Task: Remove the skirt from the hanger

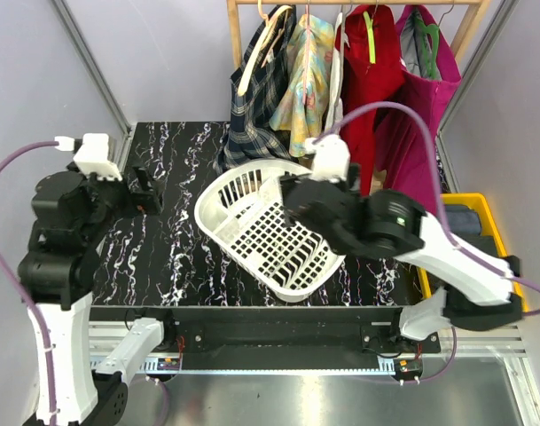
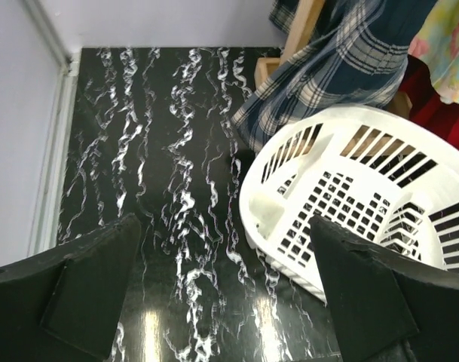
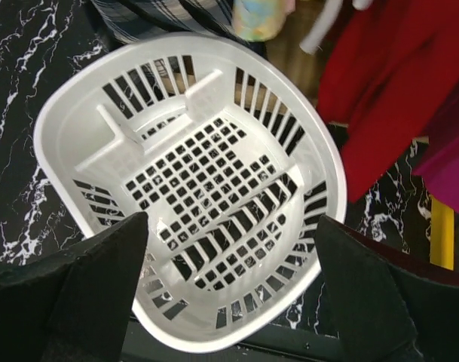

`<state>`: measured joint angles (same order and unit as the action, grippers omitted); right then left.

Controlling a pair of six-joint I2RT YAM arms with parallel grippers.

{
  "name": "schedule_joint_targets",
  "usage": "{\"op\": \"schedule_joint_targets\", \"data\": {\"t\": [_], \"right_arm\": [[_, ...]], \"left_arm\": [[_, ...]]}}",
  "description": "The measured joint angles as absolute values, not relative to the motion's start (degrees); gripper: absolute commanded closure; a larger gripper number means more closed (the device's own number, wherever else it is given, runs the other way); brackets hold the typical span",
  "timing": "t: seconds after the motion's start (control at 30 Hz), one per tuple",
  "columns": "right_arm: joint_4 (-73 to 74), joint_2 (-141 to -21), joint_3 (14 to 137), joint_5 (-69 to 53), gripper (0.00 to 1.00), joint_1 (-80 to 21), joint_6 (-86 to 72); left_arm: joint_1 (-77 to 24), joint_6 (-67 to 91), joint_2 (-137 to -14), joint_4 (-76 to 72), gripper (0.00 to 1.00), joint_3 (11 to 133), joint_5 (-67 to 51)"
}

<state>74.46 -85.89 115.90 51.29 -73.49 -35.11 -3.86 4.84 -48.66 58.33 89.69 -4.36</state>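
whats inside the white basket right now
Nothing shows in the white basket: the right wrist view gives its bare slotted floor, with the black marble table dark through the holes. Its near corners are hidden behind the right pincer's fingers.

Navy plaid skirt point(image 1: 252, 124), white basket point(image 1: 212, 209)

The left arm point(image 1: 61, 235) and the right arm point(image 1: 380, 222) have chunky black joints, smooth white links and a white block at the wrist. A purple cable point(image 1: 389, 105) loops along each, and the fingers point(image 2: 93, 290) are matte black wedges.
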Motion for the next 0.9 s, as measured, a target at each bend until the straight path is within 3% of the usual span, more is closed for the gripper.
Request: {"op": "schedule_joint_targets", "data": {"t": [0.17,0.37,0.9], "right_arm": [[70.30,-73.17,98.15,51.31,0.05,-73.49,-42.28],[67.00,-67.59,84.73,47.51,0.09,-73.49,-51.22],[75.77,-63.55,73.41,46.37,0.12,-73.49,-80.84]], "left_arm": [[-3.86,3.25,-52.21,52.10,0.01,82.28,-9.17],[-4.86,1.91,-64.23,41.63,0.01,78.63,-12.67],[-10.00,-5.10,-73.10,28.51,0.01,63.79,-14.13]]}}
